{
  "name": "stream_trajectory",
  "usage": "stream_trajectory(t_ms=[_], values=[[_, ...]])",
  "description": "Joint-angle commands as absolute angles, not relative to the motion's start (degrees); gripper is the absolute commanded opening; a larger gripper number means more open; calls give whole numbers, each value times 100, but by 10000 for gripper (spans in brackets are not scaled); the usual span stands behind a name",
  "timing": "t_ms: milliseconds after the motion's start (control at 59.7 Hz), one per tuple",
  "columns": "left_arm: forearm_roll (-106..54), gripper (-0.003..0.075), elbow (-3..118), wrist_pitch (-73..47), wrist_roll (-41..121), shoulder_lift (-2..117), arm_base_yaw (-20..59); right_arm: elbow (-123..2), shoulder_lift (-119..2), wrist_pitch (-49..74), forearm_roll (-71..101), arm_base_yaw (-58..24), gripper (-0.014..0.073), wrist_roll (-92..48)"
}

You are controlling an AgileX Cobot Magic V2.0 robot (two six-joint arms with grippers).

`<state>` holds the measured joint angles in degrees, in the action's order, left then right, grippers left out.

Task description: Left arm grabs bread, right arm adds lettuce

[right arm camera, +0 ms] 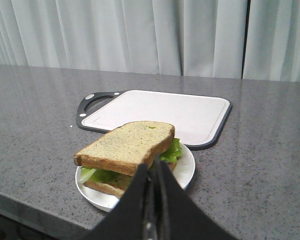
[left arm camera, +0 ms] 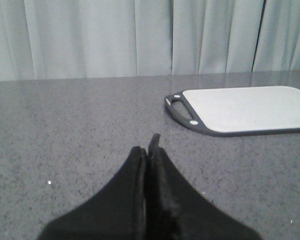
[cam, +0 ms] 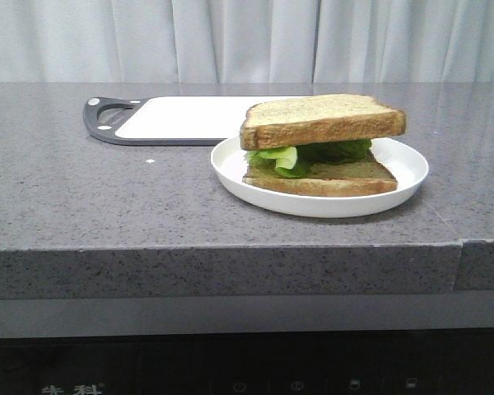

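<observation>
Golden-brown crusted bread [cam: 321, 120] atop ruffled green lettuce [cam: 306, 155]

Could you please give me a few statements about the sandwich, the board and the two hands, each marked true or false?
1. The lettuce lies between two bread slices on the white plate. True.
2. The cutting board holds a slice of bread. False: its white surface is bare; the bread tops the sandwich on the plate.
3. The left hand is shut and holds nothing. True.
4. The right hand grips the lettuce. False: it is shut and empty, with the sandwich beyond its tips.
5. The plate sits on the cutting board. False: it rests on the grey counter beside the board.
</observation>
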<state>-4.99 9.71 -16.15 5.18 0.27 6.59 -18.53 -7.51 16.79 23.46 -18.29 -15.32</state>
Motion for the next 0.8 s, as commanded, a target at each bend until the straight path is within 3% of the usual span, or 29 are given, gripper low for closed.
stream_trajectory(t_ms=[0, 318, 787], values=[[-483, -20, 795, -1145, 458, -144, 635, -2005, -806, 1203, 2394, -1794, -61, -1538], [-494, -20, -67, -238, 458, -133, 635, -2005, -806, 1232, 2394, -1794, -61, -1538], [-494, -20, -55, -483, 458, -123, 635, -2005, -806, 1251, 2394, -1794, -61, -1538]])
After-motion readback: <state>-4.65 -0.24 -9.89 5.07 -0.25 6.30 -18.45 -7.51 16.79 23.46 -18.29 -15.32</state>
